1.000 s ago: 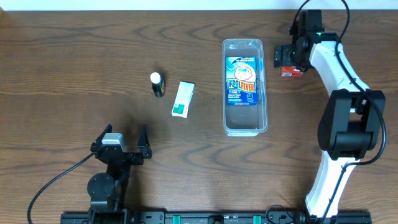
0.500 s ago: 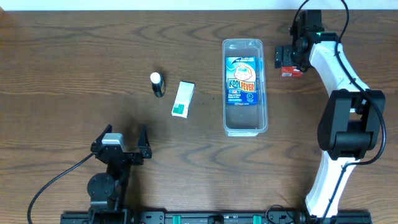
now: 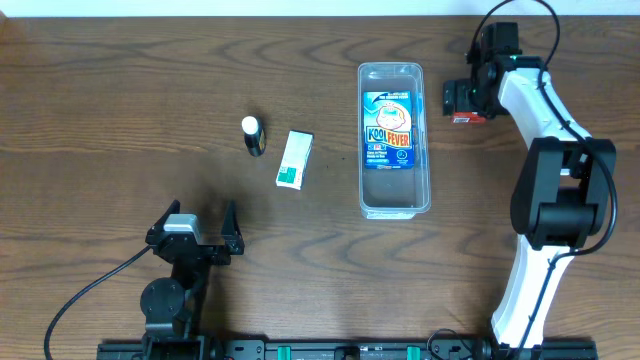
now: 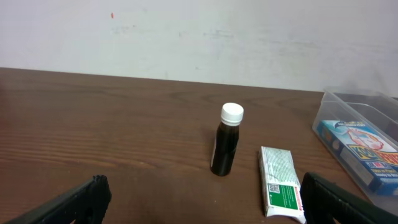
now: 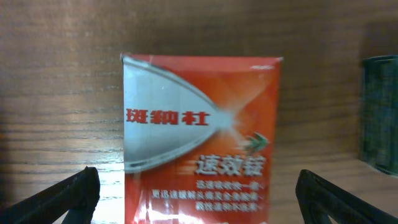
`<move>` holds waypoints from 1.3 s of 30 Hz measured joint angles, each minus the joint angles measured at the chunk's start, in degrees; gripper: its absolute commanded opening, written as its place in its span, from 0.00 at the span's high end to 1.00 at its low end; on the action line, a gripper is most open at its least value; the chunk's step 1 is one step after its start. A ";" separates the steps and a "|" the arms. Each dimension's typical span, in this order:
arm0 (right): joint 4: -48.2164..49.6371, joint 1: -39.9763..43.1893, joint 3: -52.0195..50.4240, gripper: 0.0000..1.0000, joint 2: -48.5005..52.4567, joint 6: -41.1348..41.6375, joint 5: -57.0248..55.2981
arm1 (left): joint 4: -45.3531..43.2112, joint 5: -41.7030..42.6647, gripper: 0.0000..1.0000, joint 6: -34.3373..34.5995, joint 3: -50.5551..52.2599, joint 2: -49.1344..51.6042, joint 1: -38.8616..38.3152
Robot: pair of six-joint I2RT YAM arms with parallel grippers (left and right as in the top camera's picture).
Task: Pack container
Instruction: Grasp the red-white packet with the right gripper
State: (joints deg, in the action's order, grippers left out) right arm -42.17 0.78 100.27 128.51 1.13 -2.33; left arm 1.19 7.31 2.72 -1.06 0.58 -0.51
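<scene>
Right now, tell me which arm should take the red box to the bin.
Right. The right tool is open over the red box, just beside the bin; its wrist view shows the box between the fingers. The left tool sits far off, beyond the bin.

Clear container (image 3: pixel 393 195), blue packet (image 3: pixel 387 135), red-and-silver box (image 5: pixel 202 143), green-and-white box (image 3: pixel 294 160), white-capped dark bottle (image 3: pixel 252 135).

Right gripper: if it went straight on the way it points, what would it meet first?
Probably the red box, centred ahead of the right gripper; how far is unclear.
</scene>
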 measured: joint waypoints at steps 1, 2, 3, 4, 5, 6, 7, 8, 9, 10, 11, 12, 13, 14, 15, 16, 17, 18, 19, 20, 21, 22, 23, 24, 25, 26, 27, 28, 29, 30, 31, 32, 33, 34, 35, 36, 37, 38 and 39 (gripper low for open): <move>0.02 0.00 0.00 0.03 0.31 -0.13 0.09 | -0.02 0.00 0.02 0.00 0.00 0.00 0.00; 0.02 0.00 -0.02 0.03 0.50 -0.24 0.22 | -0.02 -0.02 0.02 0.00 0.00 0.00 0.00; 0.02 0.00 -0.07 0.04 0.63 -0.31 0.26 | -0.02 -0.02 0.02 -0.02 0.00 0.00 0.00; 0.02 -0.02 -0.11 0.04 0.70 -0.33 0.37 | -0.02 -0.02 0.02 -0.02 0.00 0.00 0.00; 0.04 -0.09 -0.11 0.04 0.79 -0.35 0.39 | 0.00 0.00 0.02 -0.02 0.00 0.00 0.00; 0.04 -0.09 -0.11 0.04 0.83 -0.35 0.39 | 0.00 -0.02 0.02 -0.02 0.00 0.00 0.00; 0.09 -0.09 -0.11 0.04 0.87 -0.37 0.42 | -0.02 0.00 0.02 0.00 0.00 0.00 0.00; 0.11 -0.09 -0.11 0.04 0.90 -0.37 0.42 | 0.00 0.00 0.02 -0.02 0.00 0.00 0.00; 0.35 -0.11 -0.13 0.05 0.96 -0.37 0.42 | 0.00 -0.02 0.02 0.00 0.00 0.00 0.00; 0.81 -0.11 -0.13 0.06 1.01 -0.37 0.42 | -0.02 0.00 0.02 -0.02 0.00 0.00 0.00; 1.05 -0.11 -0.13 0.08 1.01 -0.44 0.42 | 0.00 0.00 0.02 0.00 0.00 0.00 0.00; 1.36 -0.09 -0.13 0.10 1.03 -0.50 0.42 | 0.00 0.00 0.02 0.00 0.00 0.00 0.00; 1.51 -0.09 -0.13 0.11 1.03 -0.61 0.42 | 0.00 -0.02 0.02 0.00 0.00 0.00 0.00; 1.64 -0.09 -0.13 0.11 1.03 -0.61 0.44 | -0.02 -0.02 0.02 -0.02 0.00 0.00 -0.02; 1.84 -0.09 -0.13 0.11 1.03 -0.59 0.42 | -0.02 -0.02 0.02 -0.02 0.00 0.00 0.00; 1.99 -0.09 -0.15 0.11 1.03 -0.59 0.42 | -0.02 -0.02 0.02 -0.02 0.00 0.00 0.00; 2.27 -0.09 -0.15 0.11 1.03 -0.59 0.42 | -0.02 -0.02 0.02 -0.02 0.00 0.00 0.00; 2.58 -0.11 -0.17 0.11 1.03 -0.59 0.42 | -0.02 -0.02 0.02 -0.02 0.00 0.00 0.00; 2.82 -0.09 -0.17 0.12 1.03 -0.59 0.44 | -0.02 -0.02 0.02 0.00 0.00 0.00 0.00; 3.04 -0.09 -0.17 0.12 1.03 -0.59 0.44 | 0.00 -0.02 0.02 -0.02 0.00 0.00 0.00; 3.13 -0.09 -0.17 0.14 1.03 -0.59 0.44 | -0.02 -0.02 0.02 0.00 0.00 0.00 0.00; 3.30 -0.09 -0.22 0.16 1.03 -0.63 0.44 | -0.02 0.00 0.02 -0.02 0.00 0.00 0.00; 3.43 -0.09 -0.24 0.17 1.03 -0.70 0.46 | -0.02 -0.02 0.02 -0.02 0.00 0.00 0.00; 3.54 -0.09 -0.26 0.17 1.03 -0.72 0.46 | -0.02 -0.02 0.02 0.00 0.00 0.00 0.00; 3.65 -0.09 -0.26 0.18 1.05 -0.72 0.46 | -0.02 -0.02 0.02 -0.02 0.00 0.00 0.00; 3.74 -0.09 -0.26 0.18 1.05 -0.72 0.46 | -0.02 -0.02 0.02 -0.02 0.00 0.00 0.00; 3.80 -0.09 -0.26 0.20 1.09 -0.72 0.46 | 0.00 -0.02 0.02 -0.02 0.00 0.00 0.00; 3.85 -0.09 -0.28 0.22 1.11 -0.76 0.46 | -0.02 0.00 0.02 -0.02 0.00 0.00 0.00; 3.85 -0.11 -0.28 0.24 1.14 -0.83 0.46 | -0.02 0.00 0.02 -0.02 0.00 0.00 0.00; 3.87 -0.09 -0.31 0.27 1.18 -0.74 0.46 | -0.02 0.00 0.02 0.00 0.00 0.00 0.00; 3.87 -0.09 -0.35 0.27 1.20 -0.87 0.46 | -0.02 -0.02 0.02 -0.02 0.00 0.00 0.00; 3.89 -0.09 -0.39 0.27 1.20 -0.81 0.46 | -0.02 -0.02 0.02 -0.02 0.00 0.00 0.00; 3.96 -0.09 -0.50 0.27 1.20 -0.79 0.48 | -0.02 0.00 0.02 -0.02 0.00 0.00 0.00; 4.00 -0.09 -0.61 0.27 1.20 -0.79 0.46 | -0.02 0.00 0.02 -0.02 0.00 0.00 0.00; 4.07 -0.09 -0.72 0.27 1.20 -0.79 0.46 | -0.02 0.00 0.02 0.00 0.00 0.00 0.00; 4.24 -0.09 -0.90 0.28 1.22 -0.79 0.46 | -0.02 0.00 0.02 -0.02 0.00 0.00 0.00; 4.33 -0.09 -1.05 0.29 1.22 -0.81 0.46 | -0.02 0.00 0.02 -0.02 0.00 0.00 0.00; 4.33 -0.09 -1.16 0.29 1.22 -0.79 0.46 | -0.02 0.00 0.02 -0.02 0.00 0.00 0.00; 4.39 -0.09 -1.27 0.30 1.22 -0.79 0.48 | -0.02 -0.02 0.02 -0.02 0.00 0.00 0.00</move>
State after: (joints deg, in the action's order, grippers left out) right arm -37.78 0.69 99.00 129.73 0.34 -1.85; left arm 1.17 7.29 2.70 -1.06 0.58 -0.51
